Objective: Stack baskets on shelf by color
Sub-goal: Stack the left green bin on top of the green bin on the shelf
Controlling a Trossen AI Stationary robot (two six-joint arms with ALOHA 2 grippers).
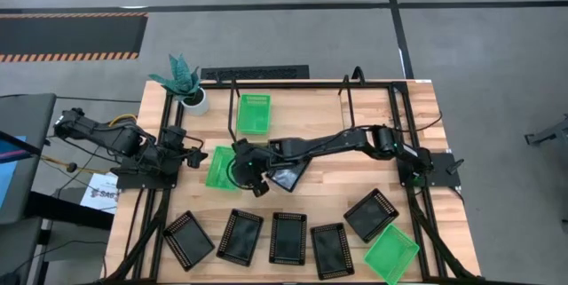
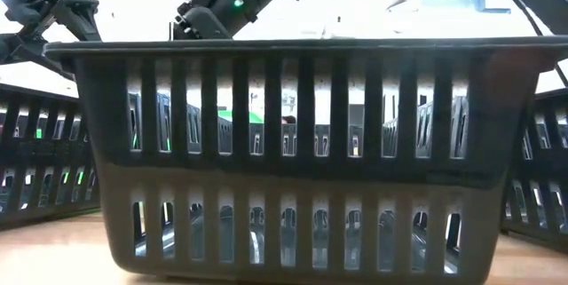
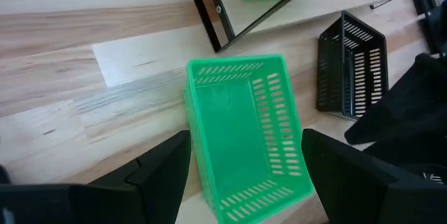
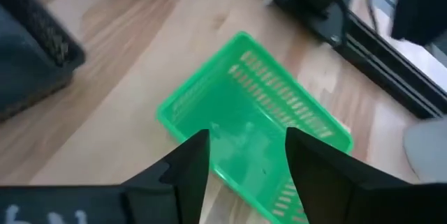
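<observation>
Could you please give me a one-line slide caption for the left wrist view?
Left pincer, open, above a green basket on the wooden table.

Both arms [image 1: 328, 143] are black, made of thick round parts joined together. A little green light [image 2: 237, 3] shines on one. Each has two flat black fingers [image 4: 187, 161].

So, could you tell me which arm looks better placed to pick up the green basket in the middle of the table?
Probably the right: its hand is open directly above the green basket. The left hand is open beside it, though.
</observation>
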